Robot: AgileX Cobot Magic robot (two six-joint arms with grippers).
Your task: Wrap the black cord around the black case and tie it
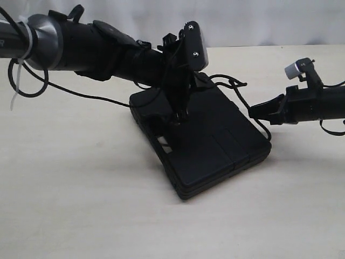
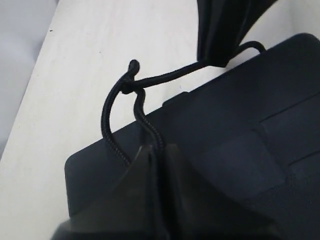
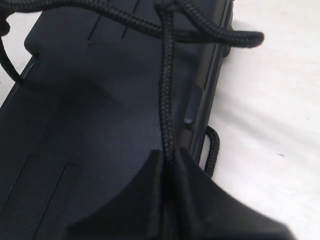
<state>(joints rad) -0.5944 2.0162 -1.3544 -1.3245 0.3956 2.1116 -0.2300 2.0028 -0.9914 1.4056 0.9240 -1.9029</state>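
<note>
The black case (image 1: 215,145) lies flat on the surface (image 1: 81,205), in the middle of the exterior view. Its long axis seems to run from about 11 o'clock to 5 o'clock, and the side with the handle cut-out (image 1: 163,143) faces about 8 o'clock. The black cord (image 1: 229,82) sits mostly at the far right part of the case, near 1 o'clock from its middle, and one strand goes down along the right edge toward 4 o'clock. Your left gripper (image 1: 179,114) stands over the top panel, and its fingers (image 2: 130,190) are closed narrow on one strand just below a small knot (image 2: 131,86). Your right gripper (image 1: 254,111) waits at 3 o'clock beside the case, and its fingers (image 3: 135,200) are pinched on one strand that crosses another above the side latch (image 3: 192,107). I judge that you are at the tying step. To do it well, pull the two ends apart slowly and evenly, left toward 9 o'clock and right toward 3 o'clock. Stay low over the panel so that the crossing closes on the case and not in the air. Do not pull upward, because the case may tilt or slide. Watch also that the loose strand at the right edge does not slip off the corner.
</note>
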